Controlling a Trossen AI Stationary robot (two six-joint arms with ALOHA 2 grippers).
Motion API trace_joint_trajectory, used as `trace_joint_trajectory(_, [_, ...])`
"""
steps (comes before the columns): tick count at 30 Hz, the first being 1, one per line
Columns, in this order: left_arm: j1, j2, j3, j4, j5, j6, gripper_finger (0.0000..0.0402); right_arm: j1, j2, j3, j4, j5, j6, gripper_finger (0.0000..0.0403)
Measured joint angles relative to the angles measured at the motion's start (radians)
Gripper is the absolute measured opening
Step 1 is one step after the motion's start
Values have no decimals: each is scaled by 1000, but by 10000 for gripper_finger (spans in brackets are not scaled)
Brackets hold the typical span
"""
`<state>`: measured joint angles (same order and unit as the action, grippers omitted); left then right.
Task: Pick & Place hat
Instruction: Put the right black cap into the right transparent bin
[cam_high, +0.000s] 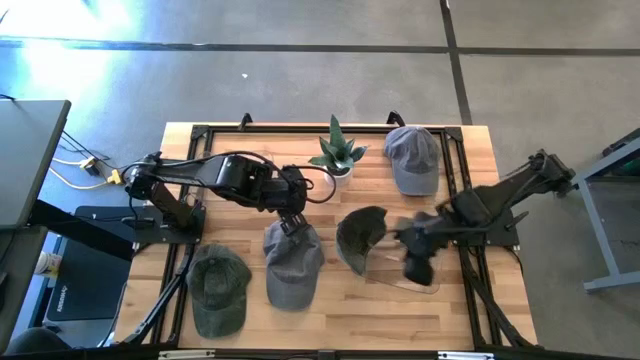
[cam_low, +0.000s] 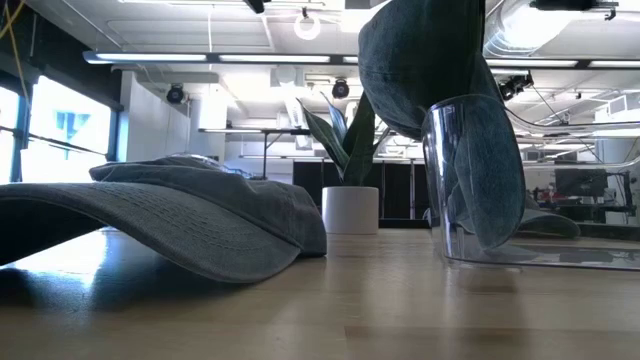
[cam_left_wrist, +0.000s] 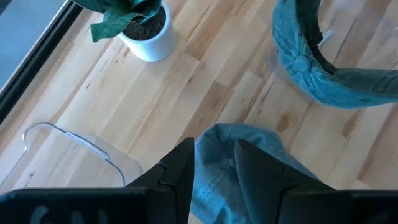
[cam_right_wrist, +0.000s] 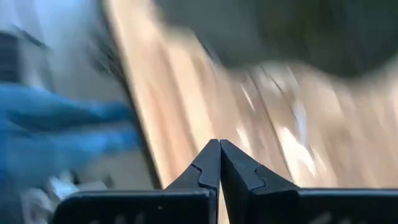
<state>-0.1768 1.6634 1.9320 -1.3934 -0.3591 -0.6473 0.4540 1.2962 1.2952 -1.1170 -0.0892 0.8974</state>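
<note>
A grey hat (cam_high: 293, 262) lies on the table near the middle, brim toward the near edge; it also shows in the low view (cam_low: 180, 210). My left gripper (cam_high: 290, 224) is over its crown, part open. A dark green hat (cam_high: 360, 238) hangs on a clear stand (cam_low: 470, 180) to the right. My right gripper (cam_right_wrist: 219, 144) is shut and empty, just right of that hat (cam_high: 408, 245). Its wrist view is blurred. My left gripper hovers over the grey hat's crown (cam_left_wrist: 214, 146), coming from above and slanting down. The hat still rests on the table, brim flat.
A second dark green hat (cam_high: 218, 288) lies at the near left. A blue-grey hat (cam_high: 412, 160) lies at the far right. A potted plant (cam_high: 338, 155) stands at the far middle. An empty clear stand (cam_left_wrist: 74, 146) stands close to my left gripper.
</note>
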Motion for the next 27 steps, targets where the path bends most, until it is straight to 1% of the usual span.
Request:
trace_joint_trajectory(2, [0, 0, 0, 4, -12, 13, 110, 47, -3, -12, -123, 5, 56, 8])
trace_joint_trajectory(4, [0, 0, 0, 7, -32, 15, 110, 72, -4, -68, -164, -5, 111, 7])
trace_joint_trajectory(6, [0, 0, 0, 7, -48, 15, 110, 78, -2, -152, -109, -38, 160, 3])
trace_joint_trajectory(11, [0, 0, 0, 7, -64, 21, 110, 81, -1, -379, 126, -126, 239, 3])
trace_joint_trajectory(14, [0, 0, 0, 7, -62, 30, 110, 88, -1, -464, 186, -165, 296, 1])
trace_joint_trajectory(19, [0, 0, 0, 8, -55, 37, 110, 111, -2, -509, 175, -217, 318, 1])
trace_joint_trajectory(27, [0, 0, 0, 18, -52, 41, 110, 149, -2, -492, 21, -285, 302, 2])
